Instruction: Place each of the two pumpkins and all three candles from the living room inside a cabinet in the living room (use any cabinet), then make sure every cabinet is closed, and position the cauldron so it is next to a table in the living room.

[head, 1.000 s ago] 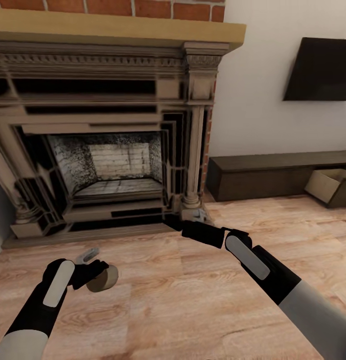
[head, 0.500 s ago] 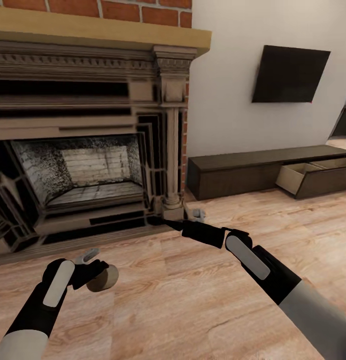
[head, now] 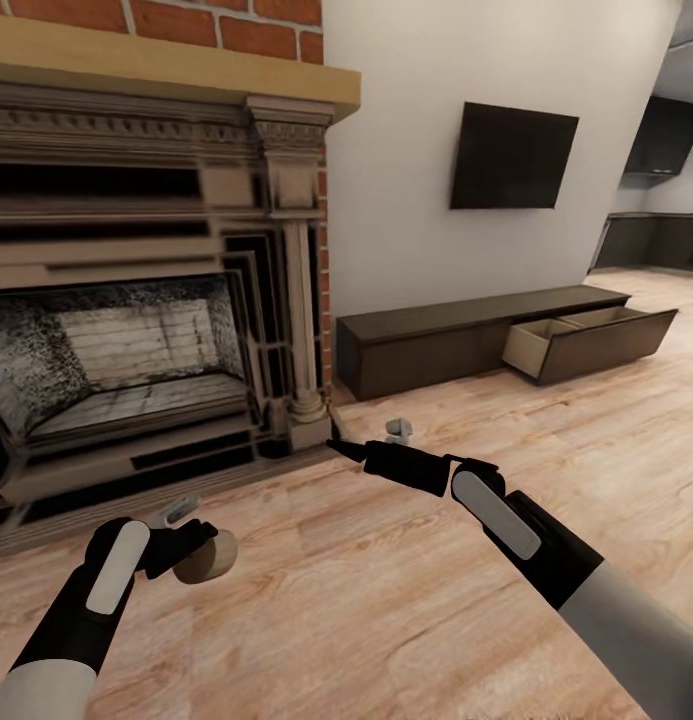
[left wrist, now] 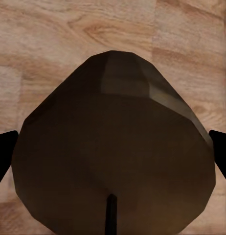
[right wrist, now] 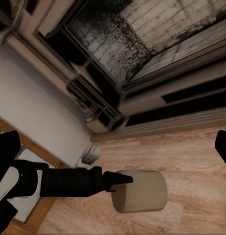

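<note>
My left gripper point(head: 193, 532) is shut on a beige candle point(head: 208, 558), held low over the wooden floor in front of the fireplace. In the left wrist view the candle point(left wrist: 113, 122) sits between the two black fingertips point(left wrist: 2, 152). The right wrist view sees that same candle point(right wrist: 140, 191) on the end of the left arm. Further right, my right gripper point(head: 364, 438) hangs open and holds nothing. The long, low dark-brown cabinet point(head: 426, 345) stands against the white wall to the right, with an open drawer point(head: 546, 345) showing a pale inside.
A large carved fireplace point(head: 136, 340) with a brick chimney fills the left. A black TV point(head: 511, 155) hangs above the cabinet. Dark kitchen cupboards point(head: 651, 240) lie beyond at far right. Open wooden floor point(head: 406, 600) stretches toward the cabinet.
The camera has swung right: the fireplace slid left and more of the cabinet and its open drawer came into view. Both arms keep their pose, the candle still held.
</note>
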